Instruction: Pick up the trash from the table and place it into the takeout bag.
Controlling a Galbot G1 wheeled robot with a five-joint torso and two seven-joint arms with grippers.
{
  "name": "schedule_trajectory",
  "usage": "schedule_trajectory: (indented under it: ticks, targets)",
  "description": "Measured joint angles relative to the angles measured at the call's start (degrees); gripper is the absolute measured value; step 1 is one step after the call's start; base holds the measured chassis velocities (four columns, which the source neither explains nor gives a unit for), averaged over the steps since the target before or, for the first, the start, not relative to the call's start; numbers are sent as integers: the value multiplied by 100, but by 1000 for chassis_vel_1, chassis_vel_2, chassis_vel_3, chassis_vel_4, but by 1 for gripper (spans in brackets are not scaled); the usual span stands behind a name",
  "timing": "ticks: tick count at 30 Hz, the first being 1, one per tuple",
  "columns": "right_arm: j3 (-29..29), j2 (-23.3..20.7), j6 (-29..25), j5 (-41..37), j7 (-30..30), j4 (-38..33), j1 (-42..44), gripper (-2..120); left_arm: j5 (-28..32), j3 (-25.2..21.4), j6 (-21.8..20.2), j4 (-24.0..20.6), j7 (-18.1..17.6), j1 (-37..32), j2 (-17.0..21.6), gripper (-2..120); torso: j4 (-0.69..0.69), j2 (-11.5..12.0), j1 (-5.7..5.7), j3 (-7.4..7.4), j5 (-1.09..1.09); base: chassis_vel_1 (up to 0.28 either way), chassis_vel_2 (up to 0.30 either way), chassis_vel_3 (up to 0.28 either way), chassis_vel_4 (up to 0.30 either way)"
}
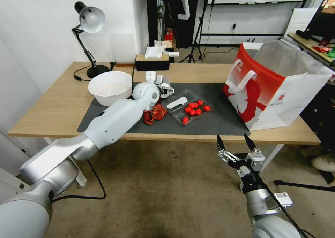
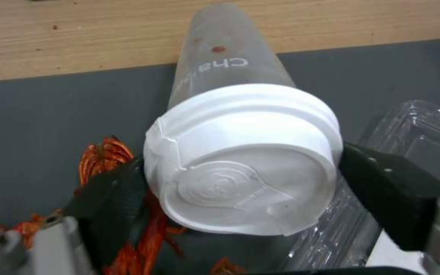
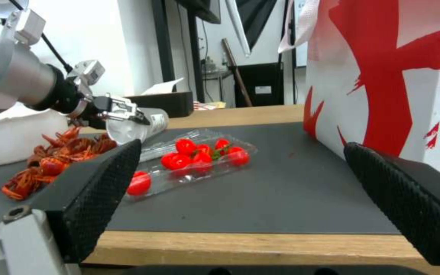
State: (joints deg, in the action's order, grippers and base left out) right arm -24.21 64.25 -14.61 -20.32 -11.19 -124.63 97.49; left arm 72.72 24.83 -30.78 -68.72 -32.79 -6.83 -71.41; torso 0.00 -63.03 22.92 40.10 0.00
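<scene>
A frosted cup with a white lid [image 2: 240, 160] lies on its side on the dark grey mat [image 1: 216, 121] of the table [image 1: 52, 109]. My left gripper [image 2: 240, 179] is closing on the lid, with a black finger [image 2: 113, 191] at each side. Beside it lie a pile of red crayfish shells [image 1: 155, 113] and a clear plastic tray of cherry tomatoes [image 1: 192, 109]. A white bowl [image 1: 110, 88] stands at the mat's left end. The red-and-white takeout bag [image 1: 275, 81] stands open at the table's right end. My right gripper [image 1: 235, 142] is held open in front of the table's front edge.
A black desk lamp [image 1: 90, 20] and a dark tissue box [image 1: 152, 61] stand along the table's back edge. Tripod legs [image 1: 195, 50] and another desk [image 1: 314, 44] stand in the room behind. A black cable [image 1: 97, 185] hangs in a loop from my left arm.
</scene>
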Motion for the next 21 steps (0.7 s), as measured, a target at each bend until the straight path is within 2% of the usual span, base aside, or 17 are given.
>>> schedule_trajectory:
  ticks: [5,14,17,18,20,21]
  targets:
    - [8,15,-3,1,-1,-4,5,100,1,-4,18,-51,-11,-12,17,76,0,0,0,0,0,0,0,0,0]
    - [13,22,-9,4,-1,-12,14,100,-62,-169,104,-509,-41,-119,128,75,1,0,0,1,-1,0,0,0,0]
    - [13,20,-11,7,-1,-25,14,100,-186,-204,474,-1095,643,44,184,75,1,0,0,0,0,0,0,0,0]
    - [13,20,-11,7,-1,-25,14,100,-186,-204,474,-1095,643,44,184,75,1,0,0,0,0,0,0,0,0]
    - [14,21,-12,9,0,-34,14,100,-178,-197,752,-1217,1267,225,116,75,1,0,0,0,0,0,0,0,0]
    - [13,24,-12,11,-2,-40,17,100,-178,-160,960,-1231,1716,386,23,75,1,0,0,0,1,0,0,0,0]
